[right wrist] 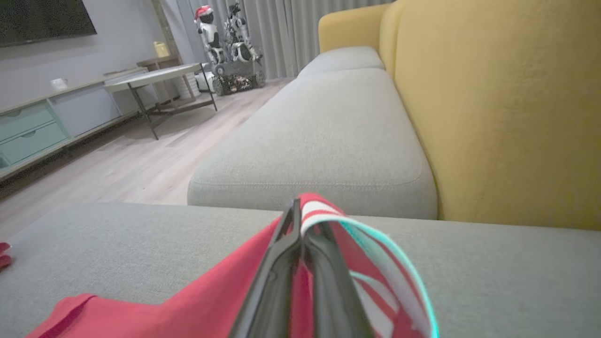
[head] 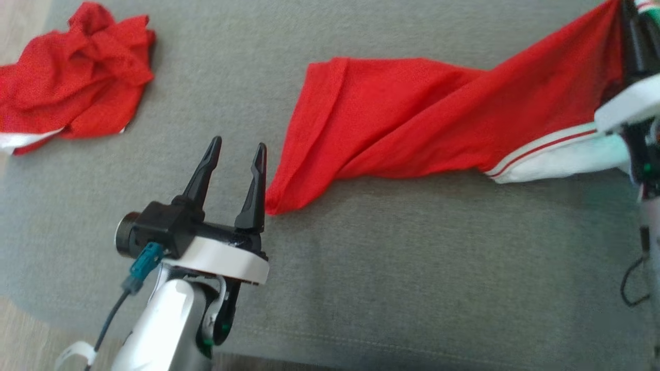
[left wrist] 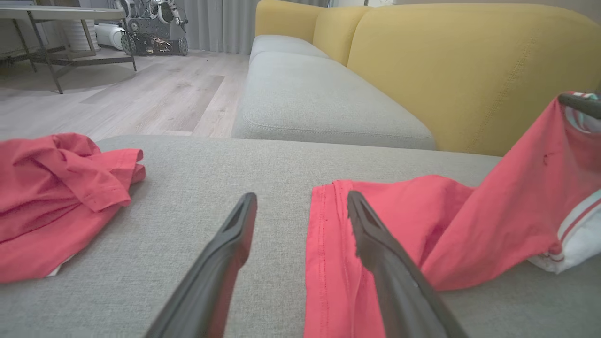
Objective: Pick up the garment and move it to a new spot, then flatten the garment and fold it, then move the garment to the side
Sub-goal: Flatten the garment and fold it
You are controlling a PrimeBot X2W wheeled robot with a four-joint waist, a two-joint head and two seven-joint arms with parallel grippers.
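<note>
- At ten o'clock on the grey cushion (head: 361, 268), a crumpled red cloth (head: 72, 77) lies well apart from the work.
- At seven o'clock, the left tool (head: 238, 145) is released, jaws spread, with its right finger just beside the garment's near corner.
- From centre to two o'clock, the garment (head: 412, 118) trails in a twist, its far end lifted off the cushion.
- At two o'clock, the right tool (right wrist: 296, 209) is clenched on the garment's white striped edge.
- Risk: dragged by that one edge, the cloth may bunch rather than spread. The thin pinch could slip, and the left tool could snag the corner.
</note>
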